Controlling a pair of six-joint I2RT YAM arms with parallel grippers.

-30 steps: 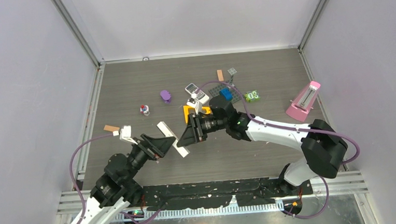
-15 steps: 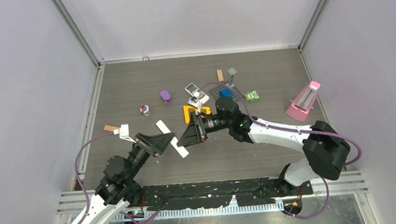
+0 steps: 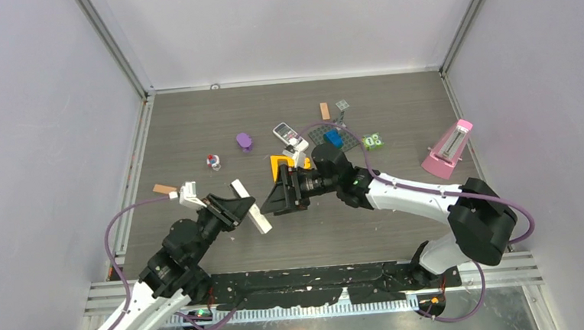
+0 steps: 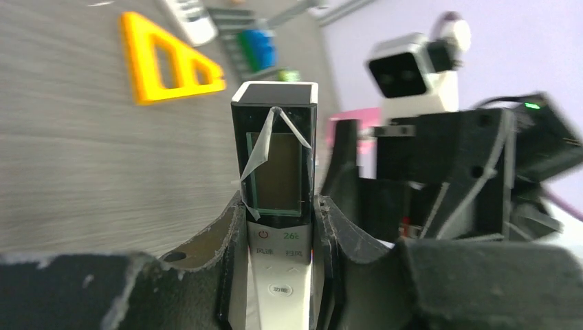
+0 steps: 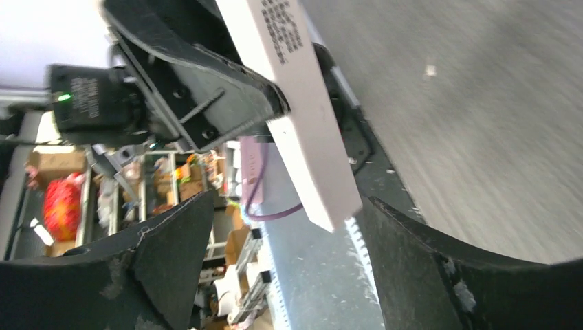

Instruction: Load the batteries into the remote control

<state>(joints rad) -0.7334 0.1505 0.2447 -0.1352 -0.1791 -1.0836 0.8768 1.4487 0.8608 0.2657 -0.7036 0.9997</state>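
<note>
Right between the fingers (image 4: 221, 240) of my left gripper (image 4: 278, 220) is where the white remote (image 4: 278, 165) sits. They're pinched in tight on both long edges, about halfway along the body. The screen end sticks out past the fingertips, so from the left wrist cam I get the dark display with a clear film peeling off it, plus a red power icon and green digits just inside the grip. The other end pokes out behind the hand, and on the right wrist cam that's the plain white back with small print on it. It looks tilted and up off the table, though I can't say that for sure. My right gripper (image 3: 273, 199) faces the left one nearly nose to nose, spread wide and holding nothing. The remote's near end hangs in the gap between its fingers (image 5: 172, 247) without touching either one. Out past the left fingertips, off to their left, a yellow triangle stencil (image 4: 139, 69) lies flat on the table (image 3: 194, 125). The batteries I honestly can't pick out in the clutter beyond the right gripper.
</note>
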